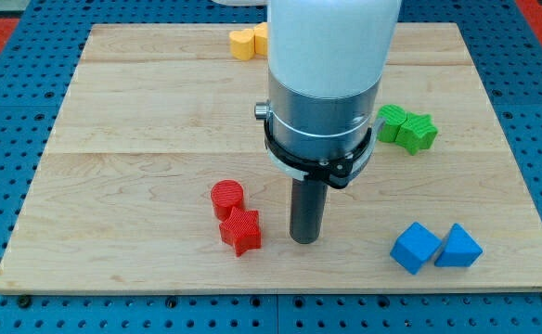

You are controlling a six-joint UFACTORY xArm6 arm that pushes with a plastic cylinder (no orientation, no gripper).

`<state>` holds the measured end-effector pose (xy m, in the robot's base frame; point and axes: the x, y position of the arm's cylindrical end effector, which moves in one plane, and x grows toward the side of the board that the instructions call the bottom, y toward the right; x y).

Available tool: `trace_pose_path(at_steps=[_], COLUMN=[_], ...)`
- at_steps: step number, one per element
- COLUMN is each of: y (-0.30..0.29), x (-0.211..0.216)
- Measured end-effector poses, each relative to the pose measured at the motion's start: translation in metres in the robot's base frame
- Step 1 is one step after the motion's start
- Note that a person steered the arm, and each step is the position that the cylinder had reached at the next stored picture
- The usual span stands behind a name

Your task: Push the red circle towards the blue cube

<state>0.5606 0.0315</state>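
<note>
The red circle (225,199) stands on the wooden board, left of centre near the view's bottom. A red star (240,231) touches it just below and to the right. The blue cube (414,248) sits at the bottom right, with a blue triangular block (458,247) touching its right side. My tip (304,239) rests on the board to the right of the red star, about a block's width from it, and well left of the blue cube. The tip touches no block.
Two green blocks (407,127) lie together at the right, beside the arm's body. Yellow blocks (246,42) sit at the board's top edge, partly hidden by the arm (327,83). The board (113,186) is ringed by a blue pegboard.
</note>
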Motion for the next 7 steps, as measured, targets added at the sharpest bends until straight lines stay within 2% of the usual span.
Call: trace_pose_path(at_steps=[3, 4, 6, 7], y=[-0.006, -0.029, -0.128, -0.129], x=[-0.001, -0.001, 0.013, -0.017])
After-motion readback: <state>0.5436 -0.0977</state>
